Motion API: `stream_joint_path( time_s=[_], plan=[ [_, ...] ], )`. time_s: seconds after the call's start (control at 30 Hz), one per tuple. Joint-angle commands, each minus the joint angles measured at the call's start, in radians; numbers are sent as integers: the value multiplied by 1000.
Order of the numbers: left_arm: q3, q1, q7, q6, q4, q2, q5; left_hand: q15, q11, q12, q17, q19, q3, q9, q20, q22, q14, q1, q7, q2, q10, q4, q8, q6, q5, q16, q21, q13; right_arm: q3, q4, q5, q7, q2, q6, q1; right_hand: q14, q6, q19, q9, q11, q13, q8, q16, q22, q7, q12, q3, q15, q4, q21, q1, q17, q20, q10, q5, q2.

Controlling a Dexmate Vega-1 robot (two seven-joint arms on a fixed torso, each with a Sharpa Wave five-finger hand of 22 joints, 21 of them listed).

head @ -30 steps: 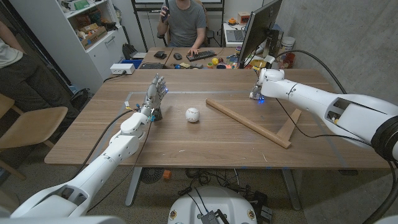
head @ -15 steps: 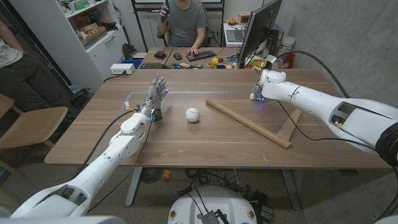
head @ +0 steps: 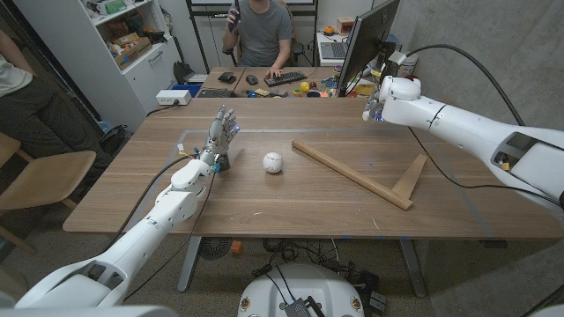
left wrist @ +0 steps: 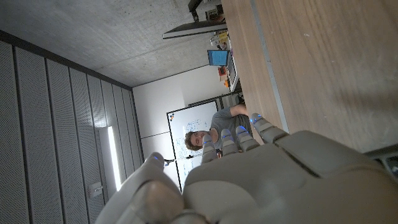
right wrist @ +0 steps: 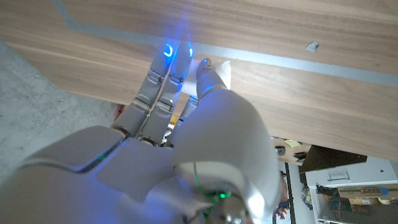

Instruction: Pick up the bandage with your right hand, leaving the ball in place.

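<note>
White ball (head: 273,163) w/ dark marks, brown wood table (head: 264,198).

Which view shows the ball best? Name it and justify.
The head view: the white ball sits whole and unobstructed mid-table, apart from the left robot hand. Both wrist views give wood and robot-hand backs, with no ball recognisable.

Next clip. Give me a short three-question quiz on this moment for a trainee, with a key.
1. True or false: the ball lies on the table between the left hand and the wooden bar.
2. The left hand: A) grips the ball; B) stands beside the ball, fingers forward, holding nothing; C) presses on the wooden bar.
3. Which hand is nearer the monitor?

Key: 1 true; 2 B; 3 the right hand.
</note>
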Motion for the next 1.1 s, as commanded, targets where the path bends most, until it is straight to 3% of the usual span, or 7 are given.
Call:
stream_joint_path(
  time_s=[0.03,0.33,0.4,0.5,0.6,0.8,1.1],
  plan=[
    [5,-5,-16,1,4,1,0,-14,1,3,6,8,-5,5,1,2,-3,-8,2,4,6,1,4,9,7,5,6,3,-16,-191,-131,135,-111,-88,131,13,10,-8,4,-42,132,10,4,7,0,125,-5,-115,5,16,4,5,-147,110,4,5],
    [6,-5,-20,-3,4,0,0,-16,2,4,6,8,-8,5,0,2,-3,-10,3,4,9,4,7,21,8,4,6,3,-52,-226,-284,262,-117,-107,234,21,13,-15,4,-40,131,11,10,18,1,124,-11,-115,9,52,3,10,-148,118,4,3],
    [5,-4,-19,0,2,1,-2,-15,1,4,6,8,-9,5,0,1,-4,-10,4,4,9,4,8,23,8,4,6,3,-20,-225,-270,272,-111,-97,228,19,15,-16,4,-40,131,11,8,20,0,124,-12,-115,9,60,3,8,-148,118,4,2],
    [5,-4,-19,-1,4,0,-2,-14,0,4,6,8,-9,5,1,1,-4,-10,6,4,9,5,8,25,8,4,6,3,-49,-208,-330,300,-101,-88,239,20,17,-18,3,-41,130,12,8,22,0,124,-13,-115,10,69,4,7,-148,122,4,2],
    [4,-4,-18,0,3,0,-3,-14,-2,4,6,8,-10,5,1,1,-4,-10,6,5,10,6,7,26,8,4,5,3,-54,-195,-370,318,-88,-82,234,21,18,-21,3,-40,129,13,8,25,0,123,-15,-115,10,80,4,6,-148,122,4,2],
    [5,-6,-20,2,5,1,-3,-15,-2,4,6,9,-12,5,0,1,-3,-10,7,5,10,8,7,30,9,4,5,3,11,-180,-365,313,-77,-57,193,36,17,-27,3,-38,129,12,30,35,5,122,-20,-114,12,118,3,29,-147,127,4,0],
    [5,-8,-22,-1,8,1,-1,-14,0,3,6,9,-15,5,1,1,-3,-10,9,5,10,9,6,31,10,4,5,3,58,-184,-390,322,-73,-47,156,26,16,-49,3,-40,128,11,24,44,5,116,-23,-114,14,164,4,26,-147,124,4,2]
  ],
)
